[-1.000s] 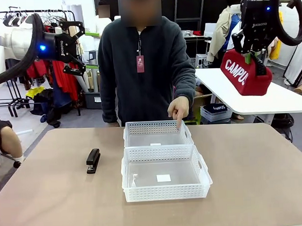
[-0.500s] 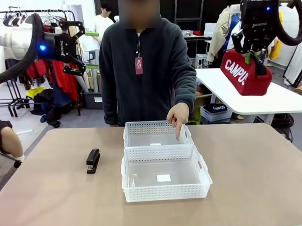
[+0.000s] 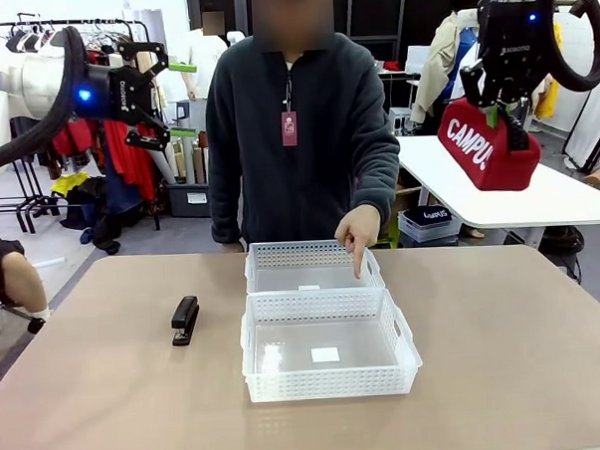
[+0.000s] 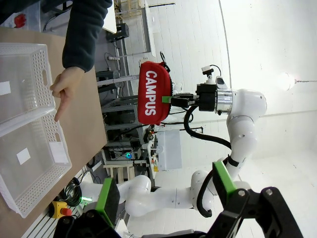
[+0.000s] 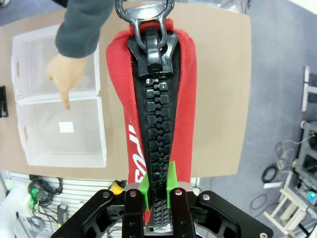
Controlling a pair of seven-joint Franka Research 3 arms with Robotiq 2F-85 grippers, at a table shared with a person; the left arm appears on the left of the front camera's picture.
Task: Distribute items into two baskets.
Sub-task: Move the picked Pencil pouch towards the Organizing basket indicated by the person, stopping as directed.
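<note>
The red "CAMPUS" zip pouch point(image 3: 488, 149) hangs high at the upper right, well off the table, with my right gripper point(image 3: 502, 105) shut on its zipper edge. In the right wrist view the pouch point(image 5: 151, 99) rises from the shut gripper point(image 5: 157, 186). My left gripper point(image 3: 160, 97) is open and empty, raised at the upper left; the left wrist view shows its spread green pads point(image 4: 108, 196). The black stapler point(image 3: 185, 320) lies on the table left of the two baskets. The near basket point(image 3: 327, 383) and far basket point(image 3: 311, 254) sit end to end, both empty. A person's hand point(image 3: 359, 232) points a finger down into the far basket's right side.
The person stands at the table's far edge behind the baskets. A white side table point(image 3: 538, 200) lies below the hanging pouch at the right. Bare tabletop point(image 3: 505, 356) spreads right of the baskets and in front of them.
The person has shifted slightly to the right, keeping the pointing hand over the far basket. Both arms, the pouch and the stapler have not moved.
</note>
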